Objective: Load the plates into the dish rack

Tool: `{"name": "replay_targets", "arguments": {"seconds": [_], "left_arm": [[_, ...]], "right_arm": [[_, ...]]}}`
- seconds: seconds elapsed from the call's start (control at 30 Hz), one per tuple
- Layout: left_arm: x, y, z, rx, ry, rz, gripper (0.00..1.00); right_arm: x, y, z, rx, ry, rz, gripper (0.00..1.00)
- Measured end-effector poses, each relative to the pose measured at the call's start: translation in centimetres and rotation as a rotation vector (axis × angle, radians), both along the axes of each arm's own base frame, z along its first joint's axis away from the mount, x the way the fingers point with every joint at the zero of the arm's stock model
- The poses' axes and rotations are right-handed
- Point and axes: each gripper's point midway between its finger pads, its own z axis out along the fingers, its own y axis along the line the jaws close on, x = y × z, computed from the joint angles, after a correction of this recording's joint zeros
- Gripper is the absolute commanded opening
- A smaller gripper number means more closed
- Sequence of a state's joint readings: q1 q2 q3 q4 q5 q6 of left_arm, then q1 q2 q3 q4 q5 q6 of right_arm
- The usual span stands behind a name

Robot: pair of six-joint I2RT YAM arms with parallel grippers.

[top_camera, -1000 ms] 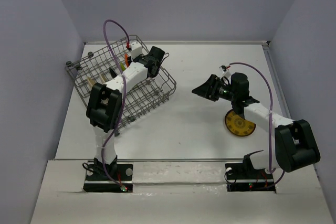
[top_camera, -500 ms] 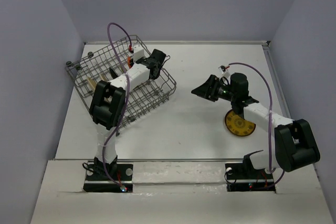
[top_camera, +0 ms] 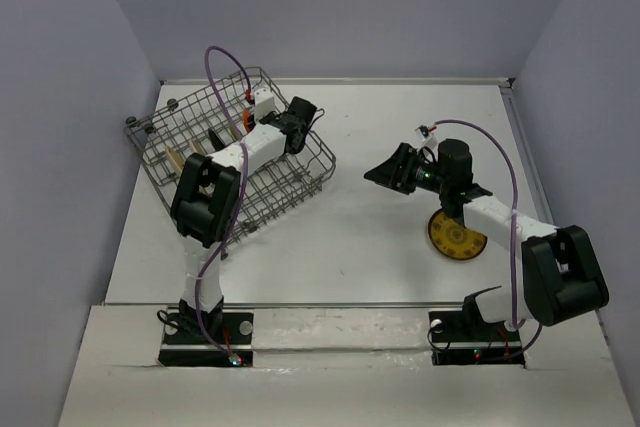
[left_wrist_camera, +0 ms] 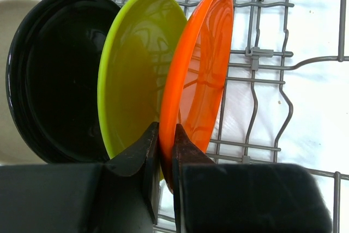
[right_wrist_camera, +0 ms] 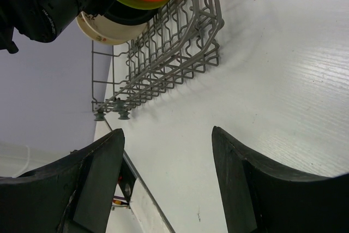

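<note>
The grey wire dish rack stands at the far left of the table. Upright in its tines stand a cream plate, a black plate, a lime green plate and an orange plate. My left gripper is shut on the orange plate's lower rim; it reaches into the rack in the top view. A yellow-brown patterned plate lies flat on the table under my right arm. My right gripper is open and empty above the table, also seen in the right wrist view.
The rack sits askew, its near corner pointing to the table's middle. Grey walls close in the table on the left, back and right. A raised white ledge runs along the near edge by the arm bases.
My left arm has shifted slightly over the rack, its cable loop swinging, with the orange plate still gripped. The right arm has not moved.
</note>
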State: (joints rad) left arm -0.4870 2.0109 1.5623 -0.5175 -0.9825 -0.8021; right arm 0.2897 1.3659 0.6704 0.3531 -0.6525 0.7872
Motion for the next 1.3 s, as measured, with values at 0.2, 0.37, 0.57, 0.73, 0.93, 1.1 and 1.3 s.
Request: {"name": "replay_targets", "arguments": {"seconds": [0.2,0.37,0.57,0.73,0.93,1.1,1.3], "left_arm": [[-0.2,0.2,-0.8,-0.006,0.000,0.006,0.39],[-0.2,-0.1,-1.3,-0.025,0.000,-0.001,0.58],[0.1,-0.6,-0.7,-0.040,-0.021,-0.014,0.64],[-0.1,-0.6,0.8,-0.029,-0.029,-0.028,0.72],[0.2,-1.6,4.8,-0.016,-0.072,-0.072,0.79],[0.7,-3.1,10.0,-0.046,-0.162,-0.140,0.80],[0.0,-7.3,16.3,-0.130,-0.264,-0.324,0.78]], "right_arm": [[0.0,0.0,0.0,-0.002,-0.002,0.001,0.71],[0.0,0.0,0.0,-0.003,-0.003,0.001,0.71],[0.0,0.0,0.0,-0.003,-0.004,0.001,0.71],[0.0,0.0,0.0,-0.004,-0.004,0.001,0.71],[0.0,-0.1,-0.1,-0.010,-0.009,0.002,0.71],[0.2,-0.4,-0.5,-0.035,-0.005,-0.022,0.64],[1.1,-2.6,-1.1,-0.130,-0.006,-0.158,0.22]]}}
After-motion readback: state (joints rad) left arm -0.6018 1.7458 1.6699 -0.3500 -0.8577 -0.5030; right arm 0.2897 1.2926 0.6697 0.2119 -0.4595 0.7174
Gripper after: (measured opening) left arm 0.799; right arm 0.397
